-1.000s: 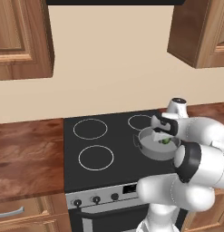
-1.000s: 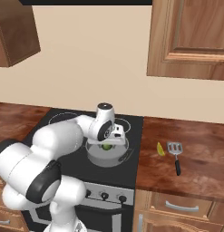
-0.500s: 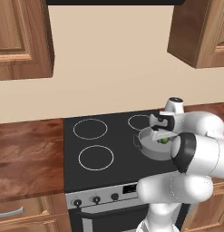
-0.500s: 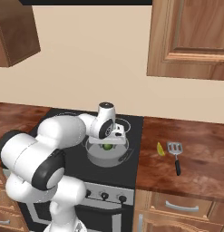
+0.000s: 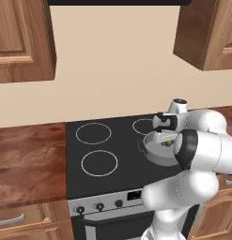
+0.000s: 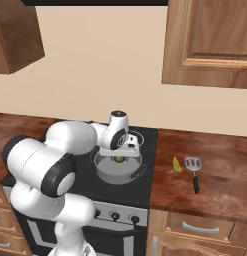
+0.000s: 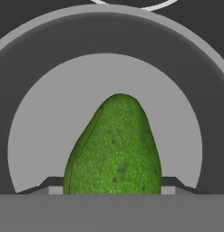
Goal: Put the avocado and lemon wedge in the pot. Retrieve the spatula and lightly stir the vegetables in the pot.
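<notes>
1. First step is in hand: the gripper (image 6: pixel 124 150) is right over the pot (image 6: pixel 106 171) on the stove (image 5: pixel 108 180), pinching the avocado (image 7: pixel 115 147) between its fingertips.
2. Next, I'd guess: let go, then go right for the lemon wedge (image 6: pixel 177 164), lying just beside the spatula (image 6: pixel 194 171) on the counter (image 6: pixel 215 185).
3. Count: one avocado, one wedge, one spatula, one pot.

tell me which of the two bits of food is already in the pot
The avocado: the green one, still held inside the pot on the stove by the gripper. The yellow lemon wedge lies on the counter beside the spatula.
</notes>
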Motion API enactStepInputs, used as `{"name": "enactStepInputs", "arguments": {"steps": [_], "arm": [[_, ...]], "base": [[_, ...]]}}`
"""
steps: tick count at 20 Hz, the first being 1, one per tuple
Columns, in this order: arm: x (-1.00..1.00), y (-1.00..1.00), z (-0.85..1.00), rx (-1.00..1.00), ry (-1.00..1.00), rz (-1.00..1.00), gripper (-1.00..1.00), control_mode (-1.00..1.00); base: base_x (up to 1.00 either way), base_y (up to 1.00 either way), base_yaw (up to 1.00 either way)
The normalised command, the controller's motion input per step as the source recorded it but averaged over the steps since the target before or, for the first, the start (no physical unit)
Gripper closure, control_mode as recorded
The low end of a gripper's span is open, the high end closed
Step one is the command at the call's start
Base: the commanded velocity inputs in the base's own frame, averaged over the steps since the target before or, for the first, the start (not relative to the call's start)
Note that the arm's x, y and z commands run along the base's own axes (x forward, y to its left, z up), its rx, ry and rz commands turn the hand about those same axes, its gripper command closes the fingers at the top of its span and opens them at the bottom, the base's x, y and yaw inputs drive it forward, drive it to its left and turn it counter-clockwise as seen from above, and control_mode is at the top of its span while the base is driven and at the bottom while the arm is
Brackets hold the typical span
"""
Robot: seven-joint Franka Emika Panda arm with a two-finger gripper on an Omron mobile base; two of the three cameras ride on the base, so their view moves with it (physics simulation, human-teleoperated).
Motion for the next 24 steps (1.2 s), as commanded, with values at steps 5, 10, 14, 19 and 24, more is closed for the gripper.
{"name": "enactStepInputs", "arguments": {"steps": [5,10,14,19,24], "arm": [[0.01,0.0,-0.02,0.01,0.0,0.0,1.0,-1.0],[0.0,0.0,-0.06,0.03,0.0,0.0,-1.0,-1.0],[0.0,0.0,0.0,0.02,0.0,0.0,-1.0,-1.0],[0.0,0.0,0.0,0.0,0.0,0.0,-1.0,-1.0],[-0.01,0.0,0.05,0.0,0.0,0.0,-1.0,-1.0]], "base": [[0.0,0.0,0.0],[0.0,0.0,0.0],[0.0,0.0,0.0],[0.0,0.0,0.0],[0.0,0.0,0.0]]}}
